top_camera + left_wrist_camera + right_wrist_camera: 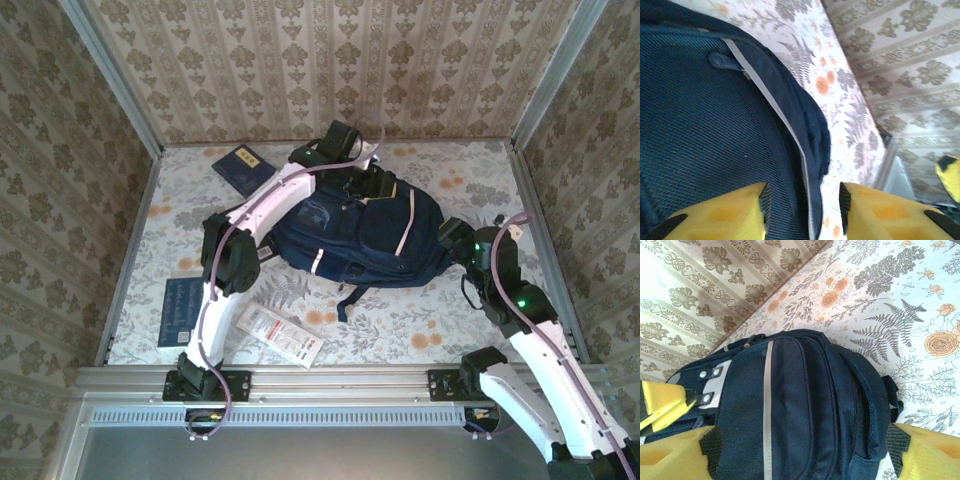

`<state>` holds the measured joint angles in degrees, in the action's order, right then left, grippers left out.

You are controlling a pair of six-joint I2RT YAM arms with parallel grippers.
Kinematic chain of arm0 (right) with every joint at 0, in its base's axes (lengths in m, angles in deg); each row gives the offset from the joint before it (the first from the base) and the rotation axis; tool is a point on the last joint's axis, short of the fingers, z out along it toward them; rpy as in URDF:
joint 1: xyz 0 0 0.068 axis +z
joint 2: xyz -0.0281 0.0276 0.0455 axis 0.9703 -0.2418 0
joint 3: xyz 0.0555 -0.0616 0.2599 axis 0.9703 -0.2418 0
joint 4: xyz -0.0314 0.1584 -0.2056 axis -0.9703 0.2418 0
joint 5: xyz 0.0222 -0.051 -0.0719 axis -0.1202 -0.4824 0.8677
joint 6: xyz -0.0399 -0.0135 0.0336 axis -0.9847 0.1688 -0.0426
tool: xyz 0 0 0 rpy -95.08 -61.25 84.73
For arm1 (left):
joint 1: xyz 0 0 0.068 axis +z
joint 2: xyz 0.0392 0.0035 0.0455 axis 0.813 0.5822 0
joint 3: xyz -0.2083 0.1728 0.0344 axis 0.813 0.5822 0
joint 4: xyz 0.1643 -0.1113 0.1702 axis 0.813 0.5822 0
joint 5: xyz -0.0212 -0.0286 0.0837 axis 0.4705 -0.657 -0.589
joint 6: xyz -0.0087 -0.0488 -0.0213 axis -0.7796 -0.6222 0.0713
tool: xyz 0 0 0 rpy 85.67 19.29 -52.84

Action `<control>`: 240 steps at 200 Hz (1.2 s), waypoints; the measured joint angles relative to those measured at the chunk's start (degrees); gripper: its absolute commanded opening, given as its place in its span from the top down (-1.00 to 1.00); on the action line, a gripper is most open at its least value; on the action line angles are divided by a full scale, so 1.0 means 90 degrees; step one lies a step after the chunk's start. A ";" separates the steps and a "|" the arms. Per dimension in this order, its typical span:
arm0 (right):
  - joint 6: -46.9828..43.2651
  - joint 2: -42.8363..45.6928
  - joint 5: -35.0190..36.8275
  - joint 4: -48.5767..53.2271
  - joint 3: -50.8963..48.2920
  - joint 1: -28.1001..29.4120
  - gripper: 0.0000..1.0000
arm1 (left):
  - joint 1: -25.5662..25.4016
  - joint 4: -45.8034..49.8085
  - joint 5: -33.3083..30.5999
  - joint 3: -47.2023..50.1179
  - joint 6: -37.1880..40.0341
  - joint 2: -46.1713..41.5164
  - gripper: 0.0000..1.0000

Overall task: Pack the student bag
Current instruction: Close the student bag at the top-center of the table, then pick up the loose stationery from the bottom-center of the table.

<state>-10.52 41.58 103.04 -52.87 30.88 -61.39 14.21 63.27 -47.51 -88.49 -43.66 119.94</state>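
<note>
Got student bag (360, 235) lying long-ways left-right on table (400, 320); right wrist adds buckle patches (710, 385); left hand (802, 195), right hand (801, 432) released.

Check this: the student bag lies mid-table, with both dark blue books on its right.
Wrong side. The top external view shows the student bag lying mid-table, with the far dark blue book and the near dark blue book both on its left.
</note>
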 measured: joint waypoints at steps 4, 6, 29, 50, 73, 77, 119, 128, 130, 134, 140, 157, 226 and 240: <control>-0.0024 0.0015 -0.0024 0.0002 0.0000 0.0000 -0.72 | 0.0005 0.0000 -0.0126 0.0049 0.0039 -0.0085 0.11; -0.0039 0.0022 -0.0041 0.0002 0.0000 0.0000 -0.72 | 0.0010 0.0017 -0.0219 0.0075 0.0061 -0.0155 0.11; -0.0284 0.0007 -0.0304 -0.0002 0.0000 0.0066 -0.71 | 0.0036 -0.0063 -0.1197 0.1039 0.0330 -0.1435 0.03; -0.0522 -0.0148 -0.0503 -0.0010 0.0002 0.0413 -0.70 | 0.0070 -0.0308 -0.2147 0.2242 0.0517 -0.3147 0.02; -0.0823 -0.0478 -0.0566 -0.0051 0.0039 0.1178 -0.70 | 0.0301 -0.0376 -0.2725 0.3339 0.0483 -0.4930 0.00; -0.0886 -0.0571 -0.0563 -0.0063 0.0058 0.1362 -0.70 | 0.0398 -0.0374 -0.2778 0.3490 0.0481 -0.5190 -0.03; -0.1433 -0.1566 -0.0338 -0.0321 0.0364 0.3130 -0.71 | 0.1685 0.0313 -0.3689 0.5445 0.0092 -0.6936 -0.71; -0.1530 -0.1841 -0.0226 -0.0389 0.0437 0.3485 -0.73 | 0.2137 0.0559 -0.3849 0.5969 -0.0017 -0.7201 -0.73; -0.1547 -0.1904 -0.0206 -0.0398 0.0452 0.3565 -0.73 | 0.2254 0.0600 -0.3878 0.6086 -0.0044 -0.7257 -0.73; -0.1596 -0.2025 -0.0168 -0.0425 0.0488 0.3708 -0.73 | 0.2492 0.0697 -0.3915 0.6331 -0.0117 -0.7356 -0.73; -0.1642 -0.2191 -0.0109 -0.0474 0.0522 0.3883 -0.74 | 0.2832 0.0797 -0.3954 0.6640 -0.0199 -0.7480 -0.74; -0.1719 -0.2671 -0.0002 -0.0607 0.0617 0.4282 -0.75 | 0.3915 0.1015 -0.3956 0.7495 -0.0440 -0.7764 -0.75; -0.2373 -0.4350 -0.0546 -0.0845 0.1229 0.5265 -0.79 | 0.4590 0.0940 -0.3060 0.9313 -0.1219 -0.7820 -0.81; -0.2586 -0.4962 -0.0566 -0.0787 0.1617 0.5617 -0.89 | 0.4588 0.0942 -0.2888 0.9539 -0.1294 -0.7839 -0.81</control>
<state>-33.80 -3.08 97.95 -59.95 45.43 -10.84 55.50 71.76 -73.50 -2.63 -55.31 49.39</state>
